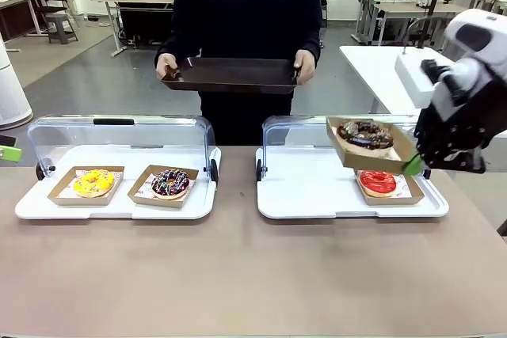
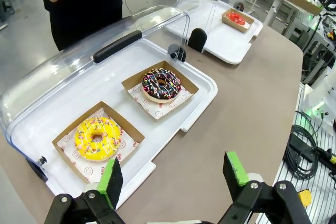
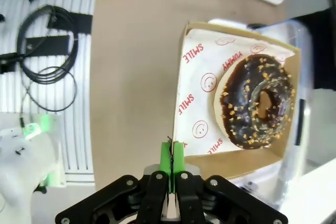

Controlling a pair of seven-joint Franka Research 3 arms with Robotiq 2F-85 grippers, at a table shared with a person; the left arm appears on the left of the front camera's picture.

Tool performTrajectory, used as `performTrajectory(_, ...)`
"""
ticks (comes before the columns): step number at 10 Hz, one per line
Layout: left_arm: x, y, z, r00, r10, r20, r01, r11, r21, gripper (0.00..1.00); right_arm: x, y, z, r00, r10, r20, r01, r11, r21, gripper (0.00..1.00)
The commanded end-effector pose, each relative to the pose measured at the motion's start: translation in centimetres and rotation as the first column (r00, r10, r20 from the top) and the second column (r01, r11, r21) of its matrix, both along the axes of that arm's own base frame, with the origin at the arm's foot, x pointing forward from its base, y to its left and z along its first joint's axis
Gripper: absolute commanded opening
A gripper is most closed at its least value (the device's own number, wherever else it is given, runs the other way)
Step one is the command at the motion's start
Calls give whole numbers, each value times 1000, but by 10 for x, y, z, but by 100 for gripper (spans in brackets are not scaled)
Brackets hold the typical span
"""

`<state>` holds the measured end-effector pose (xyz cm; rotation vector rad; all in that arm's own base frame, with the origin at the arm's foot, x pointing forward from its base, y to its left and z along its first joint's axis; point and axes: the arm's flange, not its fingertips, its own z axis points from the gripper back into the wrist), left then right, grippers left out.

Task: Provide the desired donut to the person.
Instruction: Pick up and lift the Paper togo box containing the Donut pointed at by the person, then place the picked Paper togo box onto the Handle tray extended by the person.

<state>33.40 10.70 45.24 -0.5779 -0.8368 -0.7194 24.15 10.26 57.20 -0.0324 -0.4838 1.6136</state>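
My right gripper (image 1: 414,165) (image 3: 172,157) is shut on the rim of a cardboard tray (image 1: 369,148) (image 3: 199,98) that carries a chocolate donut with nut crumbs (image 1: 365,134) (image 3: 257,99), held tilted above the right white tray (image 1: 317,195). Under it a red-glazed donut (image 1: 378,182) (image 2: 236,18) rests in its box. On the left white tray (image 1: 119,203) (image 2: 205,85) lie a yellow sprinkled donut (image 1: 93,182) (image 2: 97,138) and a chocolate sprinkled donut (image 1: 170,182) (image 2: 161,83). My left gripper (image 2: 173,174) hangs open above the table near them. The person (image 1: 245,5) holds a dark serving tray (image 1: 230,75) with both hands.
Both white trays have clear hinged lids (image 1: 119,128) (image 2: 94,51) standing open at the back. The brown table (image 1: 253,275) has free room in front. Cables (image 3: 47,51) lie beside the table's near edge, and floor beside its right end.
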Motion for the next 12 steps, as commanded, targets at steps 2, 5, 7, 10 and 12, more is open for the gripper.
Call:
performTrajectory(2, 1, 1, -1, 1000, -12, 26, 13, 1000, -11, 100, 35, 11, 7, 1000, 6, -10, -6, 1000, 22, 0)
performTrajectory(5, 1, 1, -1, 1000, -12, 26, 13, 1000, -11, 100, 0, 1, 9, 1000, 11, 17, -11, 1000, 14, 0)
performTrajectory(7, 1, 1, -1, 1000, -12, 26, 13, 1000, -11, 100, 0, 1, 9, 1000, 11, 17, -11, 1000, 14, 0)
performTrajectory(10, 1, 1, -1, 1000, -12, 26, 13, 1000, -11, 100, 0, 1, 9, 1000, 11, 17, -11, 1000, 14, 0)
performTrajectory(12, 1, 1, -1, 1000, -12, 26, 13, 1000, -11, 100, 0, 1, 9, 1000, 11, 17, -11, 1000, 14, 0)
